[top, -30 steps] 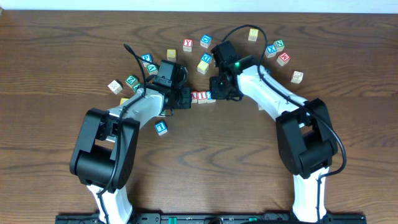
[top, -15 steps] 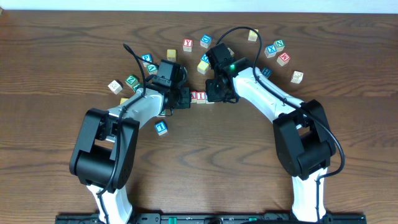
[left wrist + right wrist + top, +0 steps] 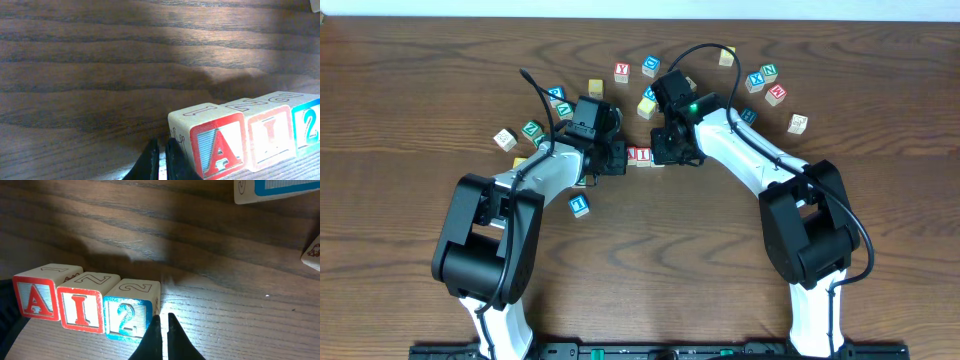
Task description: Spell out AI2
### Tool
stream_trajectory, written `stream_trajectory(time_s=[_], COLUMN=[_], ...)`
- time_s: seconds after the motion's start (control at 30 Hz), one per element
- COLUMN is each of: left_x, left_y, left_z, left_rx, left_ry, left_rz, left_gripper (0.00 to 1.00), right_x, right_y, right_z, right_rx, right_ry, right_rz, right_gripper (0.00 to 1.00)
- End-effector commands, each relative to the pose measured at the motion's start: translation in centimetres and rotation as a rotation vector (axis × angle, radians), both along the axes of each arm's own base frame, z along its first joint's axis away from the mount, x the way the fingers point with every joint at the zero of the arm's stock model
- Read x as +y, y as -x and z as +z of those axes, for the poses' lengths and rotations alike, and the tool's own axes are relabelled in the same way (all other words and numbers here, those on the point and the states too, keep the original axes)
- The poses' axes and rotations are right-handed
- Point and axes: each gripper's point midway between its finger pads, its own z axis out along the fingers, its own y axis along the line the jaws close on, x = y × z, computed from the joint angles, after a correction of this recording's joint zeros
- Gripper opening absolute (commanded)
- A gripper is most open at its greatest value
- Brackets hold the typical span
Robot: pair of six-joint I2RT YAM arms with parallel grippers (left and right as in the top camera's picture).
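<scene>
Three cubes stand side by side in a row: the red A cube (image 3: 215, 145), the red I cube (image 3: 270, 135) and the blue 2 cube (image 3: 310, 127). The right wrist view shows the same row as A cube (image 3: 34, 299), I cube (image 3: 82, 307), 2 cube (image 3: 129, 315). My left gripper (image 3: 162, 144) is shut and empty, its tip against the A cube's left side. My right gripper (image 3: 162, 318) is shut and empty, right by the 2 cube's right edge. From overhead the A cube (image 3: 632, 154) and I cube (image 3: 645, 154) show between the left gripper (image 3: 618, 156) and right gripper (image 3: 663, 155); the 2 is hidden there.
A blue 1 cube (image 3: 579, 205) lies alone in front of the left arm. Several loose letter cubes are scattered behind the row, among them a red Y cube (image 3: 621, 72), a green cube (image 3: 531, 130) and a pale cube (image 3: 798, 123). A blue-framed cube (image 3: 280, 187) lies beyond the right gripper.
My right gripper has shifted a little to the left, up to the right end of the row, and now covers the 2 cube from overhead. The left arm has not moved.
</scene>
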Motion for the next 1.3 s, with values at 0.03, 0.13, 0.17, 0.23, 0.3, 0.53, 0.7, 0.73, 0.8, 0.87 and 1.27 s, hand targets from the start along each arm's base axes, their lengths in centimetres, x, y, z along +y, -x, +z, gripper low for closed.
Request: stream_trajectory(time_s=[0.03, 0.13, 0.17, 0.23, 0.3, 0.53, 0.7, 0.73, 0.8, 0.87, 1.27], left_x=[0.5, 0.5, 0.5, 0.5, 0.6, 0.6, 0.6, 0.7, 0.8, 1.1, 2.1], left_y=[-0.3, -0.4, -0.4, -0.3, -0.2, -0.1, -0.1, -0.1, -0.1, -0.2, -0.3], left_z=[0.6, 0.6, 0.6, 0.5, 0.5, 0.4, 0.4, 0.4, 0.4, 0.4, 0.9], left_rx=[-0.036, -0.037, -0.037, -0.034, -0.030, -0.023, -0.023, -0.023, -0.023, -0.019, -0.013], left_ry=[-0.034, -0.035, -0.035, -0.036, -0.037, -0.040, -0.039, -0.039, -0.040, -0.039, -0.036], left_rz=[-0.011, -0.010, -0.010, -0.009, -0.010, -0.009, -0.009, -0.007, -0.004, 0.006, 0.040], left_gripper=[0.07, 0.07, 0.07, 0.08, 0.08, 0.08, 0.08, 0.08, 0.08, 0.08, 0.08], right_x=[0.7, 0.7, 0.7, 0.7, 0.6, -0.5, -0.7, -0.7, -0.7, -0.7, -1.2], right_y=[0.7, 0.7, 0.7, 0.7, 0.7, 0.1, 0.0, 0.0, -0.1, -0.1, -0.3], right_z=[-0.5, -0.5, -0.5, -0.5, -0.5, -0.6, -0.6, -0.6, -0.6, -0.6, -0.6], right_rx=[0.020, 0.022, 0.022, 0.021, 0.020, 0.013, 0.013, 0.013, 0.012, 0.012, 0.013], right_ry=[-0.005, -0.003, -0.003, -0.003, 0.000, 0.022, 0.021, 0.021, 0.021, 0.021, 0.021], right_rz=[0.001, 0.001, 0.001, 0.001, 0.000, -0.034, -0.041, -0.041, -0.041, -0.041, -0.052], right_gripper=[0.02, 0.02, 0.02, 0.02, 0.03, 0.06, 0.06, 0.05, 0.05, 0.05, 0.04])
